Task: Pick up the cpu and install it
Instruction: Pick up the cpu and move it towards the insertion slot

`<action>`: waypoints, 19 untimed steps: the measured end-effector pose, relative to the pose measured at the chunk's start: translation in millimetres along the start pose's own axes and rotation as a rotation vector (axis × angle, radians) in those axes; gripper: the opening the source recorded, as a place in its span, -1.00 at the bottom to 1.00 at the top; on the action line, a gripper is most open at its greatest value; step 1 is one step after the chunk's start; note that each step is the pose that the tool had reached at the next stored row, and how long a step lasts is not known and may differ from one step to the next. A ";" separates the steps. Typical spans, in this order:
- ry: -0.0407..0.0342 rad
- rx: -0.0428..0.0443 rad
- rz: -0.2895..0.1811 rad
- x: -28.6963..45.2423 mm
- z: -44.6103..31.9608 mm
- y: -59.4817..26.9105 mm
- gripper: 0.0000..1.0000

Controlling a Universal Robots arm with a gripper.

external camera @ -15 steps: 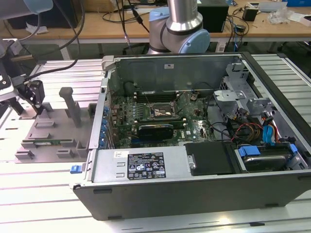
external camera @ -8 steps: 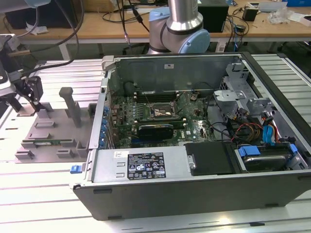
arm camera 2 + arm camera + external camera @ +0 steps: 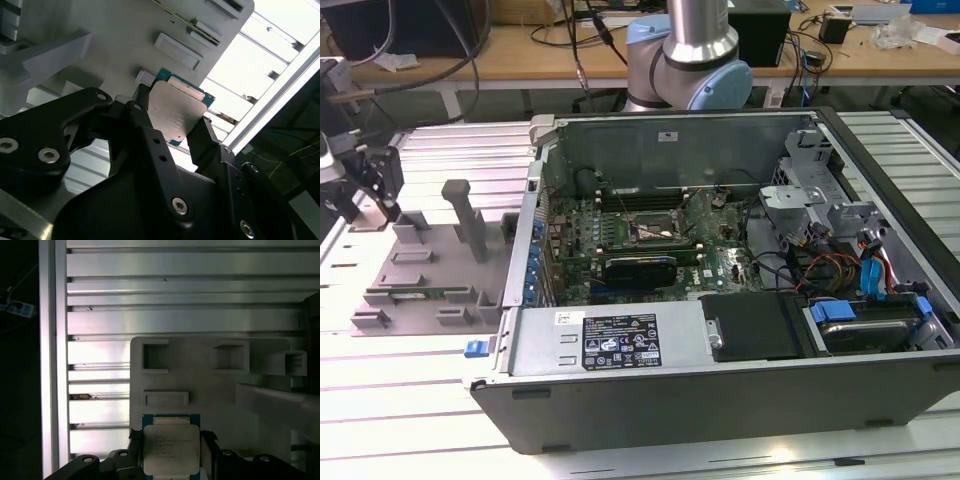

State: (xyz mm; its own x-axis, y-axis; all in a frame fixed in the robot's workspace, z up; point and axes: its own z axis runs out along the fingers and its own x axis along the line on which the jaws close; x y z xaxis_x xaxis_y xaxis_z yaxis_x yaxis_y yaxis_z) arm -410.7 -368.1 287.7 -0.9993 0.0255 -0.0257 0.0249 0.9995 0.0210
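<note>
While your claw (image 3: 171, 440) is clamping the cpu (image 3: 171, 452) by two opposite edges, you are seeing a black finger pressing against each side of the chip in both wrist views. The fingers (image 3: 147, 130) are bearing on its rim. The silver lid between them is facing back toward the wrist, so both wrist cameras are looking straight onto its flat top. Its outline is reading as close to square, so you cannot tell a long axis. The two free edges are running across the gap between the fingers, and one of them is pointing out from the claw toward the grey fixture tray (image 3: 210, 390).

In the first wrist view the chip is sitting over the tray's near margin, just short of a small rectangular feature (image 3: 166, 398), with square recesses (image 3: 155, 356) further in. The chip is hanging clear of the tray.

In the exterior view the claw is hovering at the tray's end on the exterior view's left, and the tray is resting on the slatted aluminium table (image 3: 450, 150). Toward the exterior view's right of the tray, the open computer case (image 3: 720, 400) is lying just beside it. The dark metal-framed socket (image 3: 655, 228) on the case's motherboard (image 3: 580, 240) is sitting well apart from the tray. Farther than the tray and case, the arm's base (image 3: 695, 50) is rising.
</note>
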 end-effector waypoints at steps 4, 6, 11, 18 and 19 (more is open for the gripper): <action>0.0001 0.0000 0.000 -0.3 -11.4 0.4 0.09; 0.0000 0.0000 0.000 -0.4 -16.8 0.6 0.09; 0.0000 0.0000 0.000 -0.8 -32.9 1.7 0.09; 0.0000 0.0000 0.000 -1.6 -65.9 3.4 0.09; 0.0000 0.0000 0.000 -1.7 -68.2 3.5 0.09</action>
State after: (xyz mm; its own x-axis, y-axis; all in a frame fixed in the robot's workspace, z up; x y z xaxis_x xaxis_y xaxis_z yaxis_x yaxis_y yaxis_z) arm -410.7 -366.0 355.9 -0.9993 0.0255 -0.0258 0.0249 0.9995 0.0210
